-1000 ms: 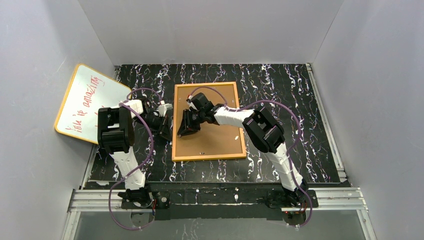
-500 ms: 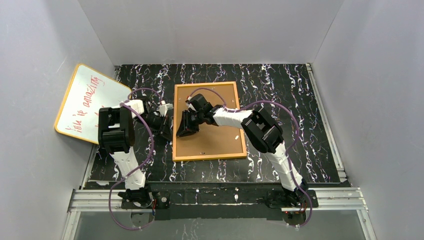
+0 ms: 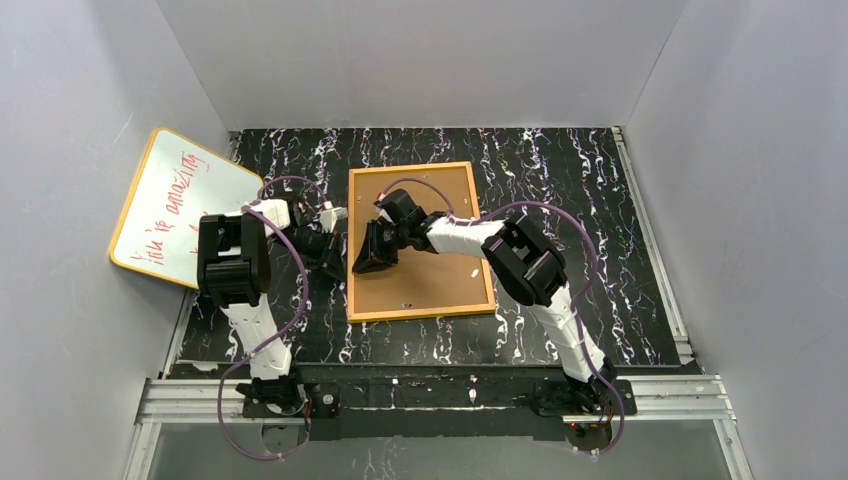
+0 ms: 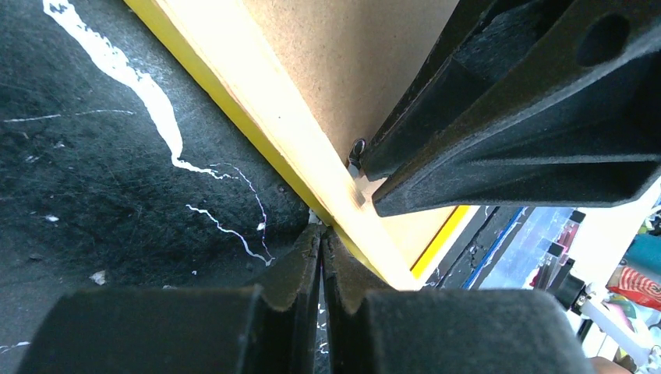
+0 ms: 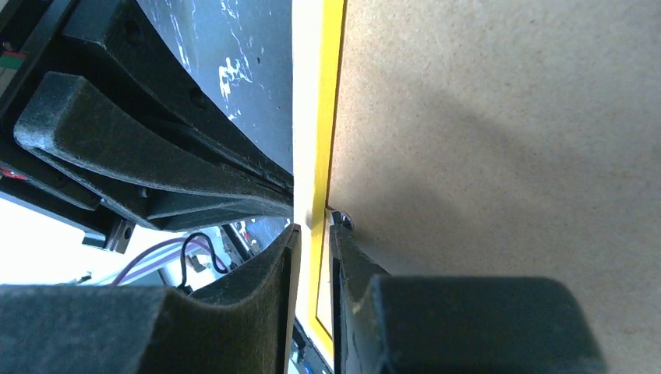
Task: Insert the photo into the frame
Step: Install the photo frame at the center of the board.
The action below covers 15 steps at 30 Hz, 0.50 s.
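frame with fibrous brown backing board: right claw presses at the small metal tab by its thin yellow rim, left claw clenched.

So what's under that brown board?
Only the frame shows, as a yellow rim around the board, on the black mat. Whatever lies beneath the board, photo or glass, is covered; I cannot tell.
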Tool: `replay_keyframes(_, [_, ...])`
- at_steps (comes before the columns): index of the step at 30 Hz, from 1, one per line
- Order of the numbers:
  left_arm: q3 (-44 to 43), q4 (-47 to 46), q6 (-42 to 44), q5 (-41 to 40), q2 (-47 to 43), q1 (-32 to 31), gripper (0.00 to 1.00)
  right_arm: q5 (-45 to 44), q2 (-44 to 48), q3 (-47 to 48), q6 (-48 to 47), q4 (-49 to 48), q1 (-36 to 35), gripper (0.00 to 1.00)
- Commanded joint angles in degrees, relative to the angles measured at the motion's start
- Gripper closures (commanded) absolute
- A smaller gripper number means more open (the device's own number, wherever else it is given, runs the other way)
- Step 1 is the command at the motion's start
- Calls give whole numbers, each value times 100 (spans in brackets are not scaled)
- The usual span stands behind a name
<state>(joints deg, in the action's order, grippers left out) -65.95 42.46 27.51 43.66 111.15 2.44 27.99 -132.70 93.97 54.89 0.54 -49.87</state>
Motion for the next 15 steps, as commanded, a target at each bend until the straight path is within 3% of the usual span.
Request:
replay_keyframes(1, [124, -130, 123, -183, -45, -156, 96, -297, 55, -178, 127, -372, -97, 72])
replay_keyframes(7, [-375, 358, 213, -380, -101, -46, 96, -306, 761, -388, 40, -366, 26, 67])
replay_keyframes(15, [-1535, -151, -1034, -567, 436, -35, 93, -779, 919, -90, -315, 131, 493, 45])
